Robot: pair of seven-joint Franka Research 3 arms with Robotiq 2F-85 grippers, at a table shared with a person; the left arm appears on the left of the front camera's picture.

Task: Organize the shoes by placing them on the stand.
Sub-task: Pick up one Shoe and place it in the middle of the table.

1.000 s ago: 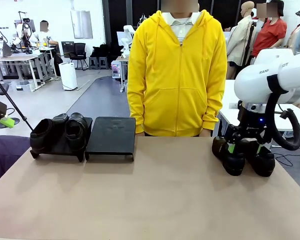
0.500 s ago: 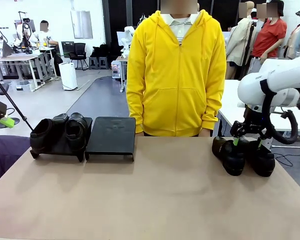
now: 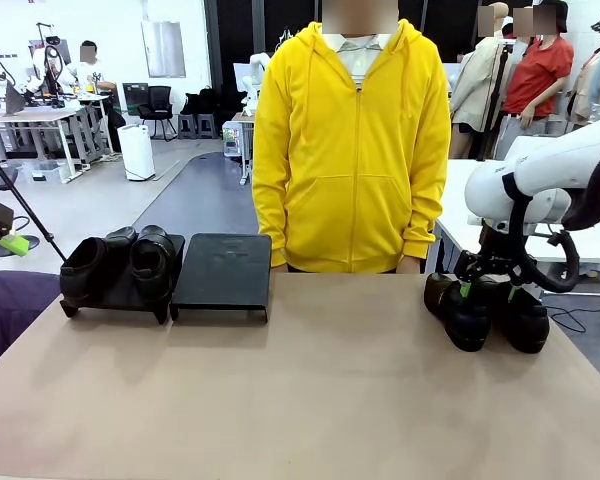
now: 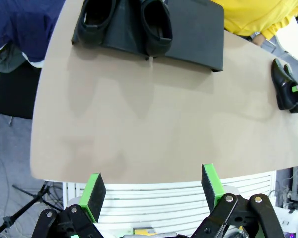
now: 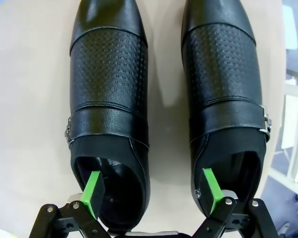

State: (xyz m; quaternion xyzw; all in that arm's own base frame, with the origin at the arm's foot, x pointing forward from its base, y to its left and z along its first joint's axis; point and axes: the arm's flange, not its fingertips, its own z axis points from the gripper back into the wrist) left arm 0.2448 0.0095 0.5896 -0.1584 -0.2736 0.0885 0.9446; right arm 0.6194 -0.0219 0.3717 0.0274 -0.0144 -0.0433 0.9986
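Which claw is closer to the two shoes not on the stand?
The right claw. It hangs open just above those shoes, one pad over each shoe's opening. The left claw, open too, is far off, past the table's near edge.

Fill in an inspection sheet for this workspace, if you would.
Surface: tan table, bare in the middle.
Job's things: two shoes on the left platform; right platform empty; two loose shoes at the table's right end.
Clutter: nothing seen.
Hands: right hand open above the loose shoes' heels, one finger over each opening; left hand open, raised off the table's near side.
Cables: black hose looping off the right arm.
Surroundings: person in a yellow hoodie at the far edge; workstations behind.
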